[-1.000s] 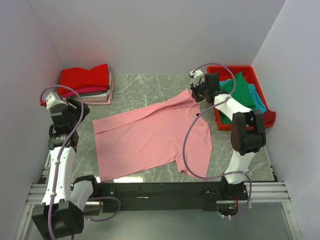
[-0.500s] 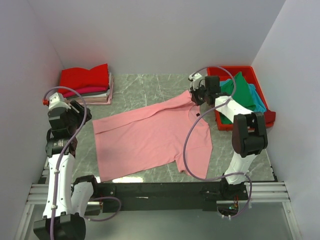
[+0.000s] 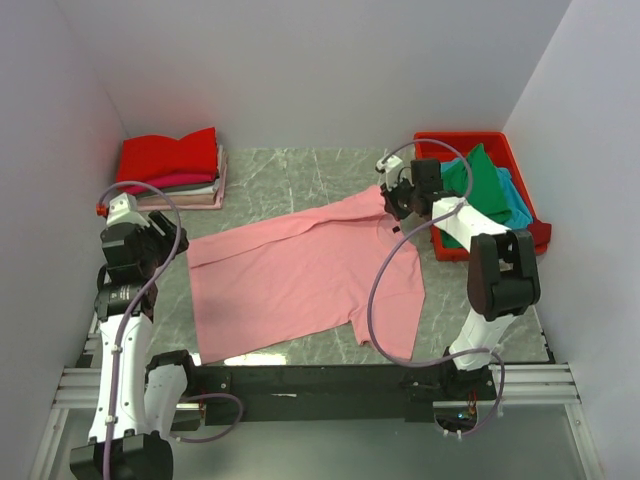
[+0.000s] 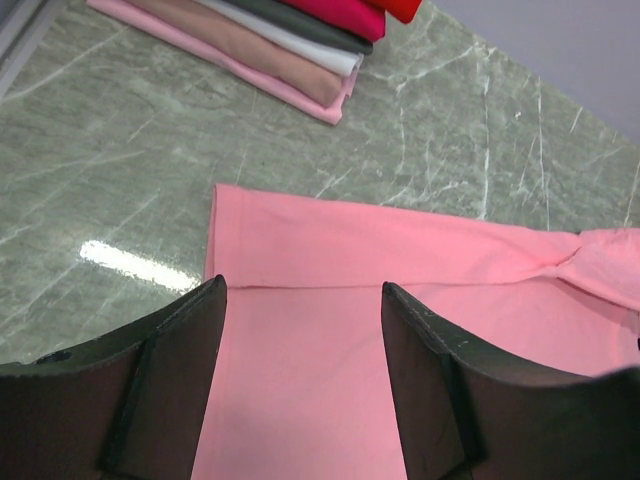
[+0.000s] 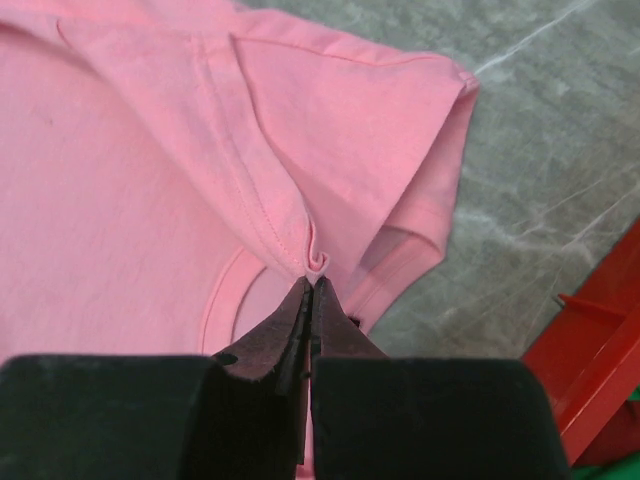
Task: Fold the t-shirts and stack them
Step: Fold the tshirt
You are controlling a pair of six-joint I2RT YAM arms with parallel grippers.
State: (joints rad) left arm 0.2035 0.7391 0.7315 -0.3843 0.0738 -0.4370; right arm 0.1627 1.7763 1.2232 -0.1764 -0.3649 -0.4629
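A light pink t-shirt [image 3: 300, 275] lies spread on the marble table, its far right shoulder bunched. My right gripper [image 3: 392, 196] is shut on a pinch of that shoulder seam [image 5: 316, 262] by the collar, the sleeve [image 5: 400, 150] folded beyond it. My left gripper [image 3: 158, 240] is open and empty, its fingers [image 4: 170, 360] hovering over the shirt's left edge [image 4: 300, 330]. A stack of folded shirts [image 3: 175, 170], red on top, sits at the far left, and its edge shows in the left wrist view [image 4: 290, 50]. Green [image 3: 485, 185] and teal-blue [image 3: 518, 205] shirts lie in the red bin.
The red plastic bin [image 3: 436, 147] stands at the far right, its corner in the right wrist view [image 5: 600, 360]. White walls enclose the table on three sides. Bare marble [image 3: 290, 180] lies between the stack and the bin.
My left arm has moved down and right toward the shirt's left edge. My right gripper has shifted slightly toward me, still holding the shoulder.
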